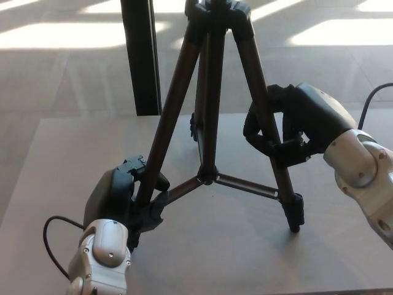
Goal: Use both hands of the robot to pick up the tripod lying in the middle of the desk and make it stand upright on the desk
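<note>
Both hands grip legs of the tripod (212,123), left hand (126,196) low on one, right hand (288,132) midway on another; it stands spread on the desk (55,160), so settle every foot flat before loosening either grip.

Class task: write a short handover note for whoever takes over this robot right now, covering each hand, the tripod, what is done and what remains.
Left hand: shut on the tripod's near-left leg, low down.
Right hand: shut on the right leg, about mid-height.
Tripod: upright on the desk, legs spread, right foot touching the surface.
Done: lifted from lying and raised.
Left: check that all feet sit flat, then open both hands and draw back without knocking it.
</note>
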Motion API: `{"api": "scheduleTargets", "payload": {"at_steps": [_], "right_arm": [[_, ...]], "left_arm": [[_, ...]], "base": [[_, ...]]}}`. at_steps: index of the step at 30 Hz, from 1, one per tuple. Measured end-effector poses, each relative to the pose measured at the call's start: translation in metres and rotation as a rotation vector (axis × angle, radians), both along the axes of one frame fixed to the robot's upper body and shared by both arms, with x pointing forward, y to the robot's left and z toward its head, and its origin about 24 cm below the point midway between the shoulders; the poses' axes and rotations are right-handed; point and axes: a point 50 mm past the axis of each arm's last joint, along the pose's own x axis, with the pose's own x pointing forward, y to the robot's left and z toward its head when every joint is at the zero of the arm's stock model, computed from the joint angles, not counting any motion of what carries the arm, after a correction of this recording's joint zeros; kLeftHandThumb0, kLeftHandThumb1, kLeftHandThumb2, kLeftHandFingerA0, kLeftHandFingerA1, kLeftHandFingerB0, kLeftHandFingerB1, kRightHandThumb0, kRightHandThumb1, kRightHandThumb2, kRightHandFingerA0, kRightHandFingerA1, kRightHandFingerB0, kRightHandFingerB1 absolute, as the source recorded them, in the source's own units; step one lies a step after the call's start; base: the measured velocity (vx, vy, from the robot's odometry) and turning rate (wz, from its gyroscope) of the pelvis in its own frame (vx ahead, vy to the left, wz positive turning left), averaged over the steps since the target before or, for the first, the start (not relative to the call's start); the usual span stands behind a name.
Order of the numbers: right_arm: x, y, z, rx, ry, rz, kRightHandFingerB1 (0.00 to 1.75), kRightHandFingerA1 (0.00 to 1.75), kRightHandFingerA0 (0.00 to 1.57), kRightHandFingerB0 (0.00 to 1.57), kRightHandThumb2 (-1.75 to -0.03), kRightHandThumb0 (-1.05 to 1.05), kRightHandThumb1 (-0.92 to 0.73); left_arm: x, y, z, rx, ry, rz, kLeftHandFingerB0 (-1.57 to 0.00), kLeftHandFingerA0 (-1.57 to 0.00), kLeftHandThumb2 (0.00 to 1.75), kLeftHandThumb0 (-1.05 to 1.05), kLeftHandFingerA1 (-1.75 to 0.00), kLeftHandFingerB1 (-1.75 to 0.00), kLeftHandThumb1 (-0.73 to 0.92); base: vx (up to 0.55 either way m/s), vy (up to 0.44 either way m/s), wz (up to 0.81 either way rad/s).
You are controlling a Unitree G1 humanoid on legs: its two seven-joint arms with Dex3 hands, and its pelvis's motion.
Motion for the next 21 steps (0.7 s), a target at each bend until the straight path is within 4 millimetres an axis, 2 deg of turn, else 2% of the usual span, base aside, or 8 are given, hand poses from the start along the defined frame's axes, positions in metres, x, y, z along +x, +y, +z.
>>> {"api": "scheduleTargets", "payload": {"at_steps": [2, 4, 7, 9, 10, 12, 14, 21], "right_arm": [[0.001, -0.001, -0.001, -0.009, 0.012, 0.002, 0.29, 0.64, 0.35, 0.00, -0.95, -0.61, -0.57], [0.002, -0.005, -0.004, -0.035, 0.050, -0.007, 0.19, 0.51, 0.12, 0.00, -0.90, -0.68, -0.55], [0.003, -0.011, -0.007, -0.064, 0.095, -0.020, 0.00, 0.01, 0.00, 0.00, -0.91, -0.97, -0.59], [0.003, -0.017, -0.009, -0.089, 0.127, -0.036, 0.00, 0.08, 0.00, 0.00, -0.94, -1.01, -0.59], [0.004, -0.020, -0.010, -0.105, 0.145, -0.046, 0.00, 0.00, 0.00, 0.00, -0.82, -0.92, -0.50], [0.004, -0.024, -0.012, -0.127, 0.171, -0.063, 0.00, 0.00, 0.00, 0.00, -0.82, -0.92, -0.50], [0.005, -0.027, -0.014, -0.147, 0.196, -0.078, 0.00, 0.00, 0.00, 0.00, -0.60, -0.97, -0.65], [0.003, -0.031, -0.022, -0.242, 0.275, -0.106, 0.00, 0.00, 0.00, 0.00, -0.71, -0.95, -0.60]], "left_arm": [[0.000, 0.001, 0.000, 0.001, -0.002, 0.000, -0.68, -0.68, 0.78, -0.48, -1.09, -0.97, 0.33], [0.000, 0.003, 0.000, 0.007, 0.006, 0.008, -0.60, -0.59, 0.53, -0.50, -1.07, -0.78, 0.45], [0.000, 0.007, 0.000, 0.021, 0.017, 0.017, -0.33, -0.38, 0.77, -0.63, -0.64, -0.56, 0.37], [-0.001, 0.012, -0.002, 0.034, 0.041, 0.030, -0.06, -0.09, 0.88, -0.37, -0.56, -0.54, 0.24], [-0.001, 0.015, -0.002, 0.044, 0.053, 0.036, -0.07, 0.00, 0.85, -0.77, -0.40, -0.29, 0.45], [-0.001, 0.019, -0.002, 0.058, 0.071, 0.035, -0.07, 0.00, 0.85, -0.77, -0.40, -0.29, 0.45], [-0.002, 0.023, -0.003, 0.070, 0.093, 0.036, 0.00, 0.00, 0.71, -0.92, 0.00, 0.00, 0.58], [-0.004, 0.029, -0.006, 0.179, 0.178, -0.024, 0.00, 0.00, 0.62, -1.00, 0.00, 0.00, 0.65]], "base": [[0.00, 0.000, 0.00], [0.00, 0.000, 0.00], [0.00, 0.000, 0.00], [0.00, 0.000, 0.00], [0.00, 0.000, 0.00], [0.00, 0.000, 0.00], [0.00, 0.000, 0.00], [0.00, 0.000, 0.00]]}}
